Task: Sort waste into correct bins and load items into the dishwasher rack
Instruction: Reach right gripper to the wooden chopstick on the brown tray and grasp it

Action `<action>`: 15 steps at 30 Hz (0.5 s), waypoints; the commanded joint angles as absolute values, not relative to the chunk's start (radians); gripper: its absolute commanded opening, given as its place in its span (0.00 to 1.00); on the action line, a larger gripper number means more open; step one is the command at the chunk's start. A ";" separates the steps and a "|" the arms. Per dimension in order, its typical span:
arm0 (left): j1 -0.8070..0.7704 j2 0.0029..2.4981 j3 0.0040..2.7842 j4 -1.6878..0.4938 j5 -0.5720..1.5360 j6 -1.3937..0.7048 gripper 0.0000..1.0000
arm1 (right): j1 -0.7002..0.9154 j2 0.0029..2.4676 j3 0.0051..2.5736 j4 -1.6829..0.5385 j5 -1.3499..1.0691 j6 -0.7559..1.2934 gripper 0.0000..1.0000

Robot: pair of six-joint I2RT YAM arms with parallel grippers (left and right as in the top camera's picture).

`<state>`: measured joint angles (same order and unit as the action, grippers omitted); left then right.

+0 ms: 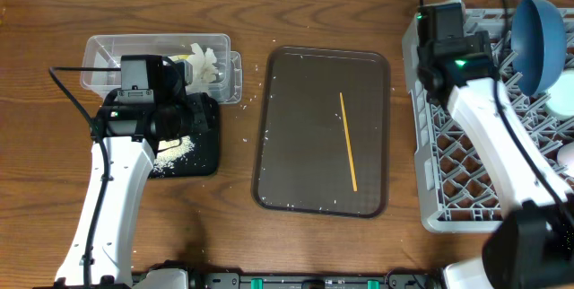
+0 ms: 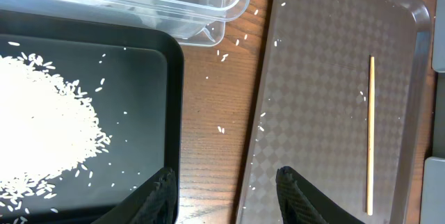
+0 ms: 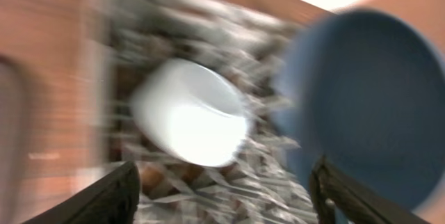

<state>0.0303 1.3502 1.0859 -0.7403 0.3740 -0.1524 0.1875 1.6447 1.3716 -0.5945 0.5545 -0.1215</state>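
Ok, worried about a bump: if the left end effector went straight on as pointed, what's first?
Probably the bare table between the black tray and brown tray; depth is unclear.

The clear tub [image 1: 108, 56] sits at the table's far left, with crumpled white tissues [image 1: 204, 63] in its right end. Just in front of it lies the black tray [image 2: 149, 64], holding a heap of white rice [image 2: 42, 126] (stray grains dot the wood beside it). The thin yellow stick [image 1: 348, 141] lies flat on the brown tray [image 1: 296, 145]. In the grey rack [image 1: 448, 190], the dark-blue dish [image 1: 538, 42] stands on edge. A tilted white bowl [image 3: 188, 123] is near it, and a mint-green bowl [image 1: 563, 100] shows at the frame's edge.
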 commanded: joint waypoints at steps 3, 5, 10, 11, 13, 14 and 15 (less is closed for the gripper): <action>0.034 1.346 1.090 -0.743 0.364 -0.142 0.50 | 0.197 1.638 1.372 -0.618 -0.052 -0.072 0.64; 0.034 1.346 1.090 -0.743 0.364 -0.142 0.50 | 0.215 1.657 1.372 -0.644 -0.117 -0.023 0.65; 0.034 1.346 1.090 -0.744 0.364 -0.142 0.50 | 0.297 1.731 1.372 -0.754 -0.128 0.038 0.68; 0.034 1.346 1.090 -0.743 0.364 -0.142 0.49 | 0.316 1.748 1.372 -0.776 -0.128 0.049 0.69; 0.034 1.346 1.090 -0.743 0.355 -0.142 0.50 | 0.350 1.783 1.372 -0.808 -0.128 0.083 0.70; 0.034 1.346 1.090 -0.743 0.346 -0.142 0.50 | 0.368 1.802 1.372 -0.822 -0.128 0.099 0.70; 0.034 1.346 1.090 -0.743 0.345 -0.142 0.50 | 0.384 1.822 1.372 -0.833 -0.128 0.109 0.69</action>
<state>0.0303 1.3502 1.0859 -0.7403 0.3664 -0.1524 0.3424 1.7802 1.3720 -0.8158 -0.0864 0.0368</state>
